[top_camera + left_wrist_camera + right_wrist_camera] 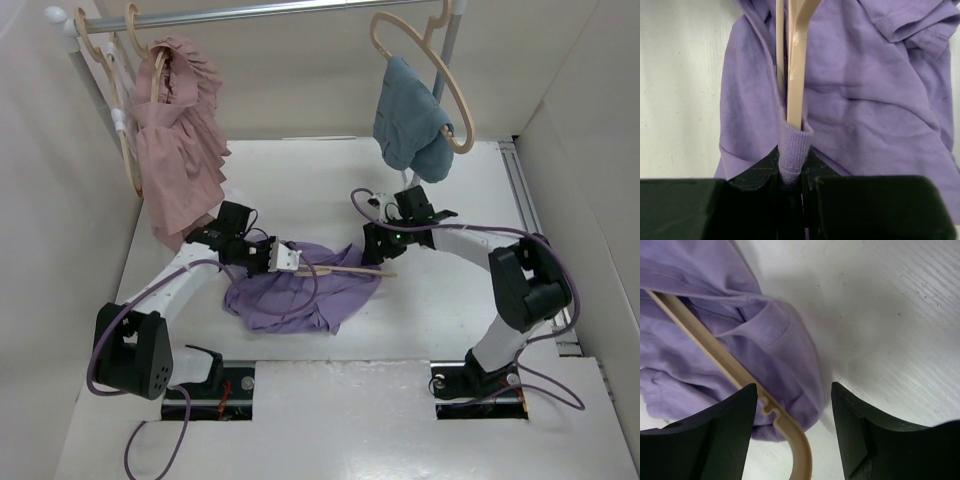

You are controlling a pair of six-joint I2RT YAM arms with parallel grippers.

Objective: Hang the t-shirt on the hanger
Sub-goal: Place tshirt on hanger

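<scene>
The lavender t-shirt (300, 292) lies crumpled on the table's middle. The pale wooden hanger (352, 270) lies across it, partly under the cloth. My left gripper (285, 257) is shut on the shirt's ribbed collar (794, 147). The hanger's bars (796, 75) run straight into that collar fold, with the shirt (865, 100) spread beyond. My right gripper (378, 243) is open. In the right wrist view its jaws (794, 387) hover just above the hanger's notched curved end (785, 427) and the shirt's edge (785, 355), gripping nothing.
A clothes rail (270, 12) runs along the back. A dusty-pink garment (180, 150) hangs on a hanger at its left and a blue-grey garment (410, 125) on a hanger at its right. White walls enclose the table on both sides.
</scene>
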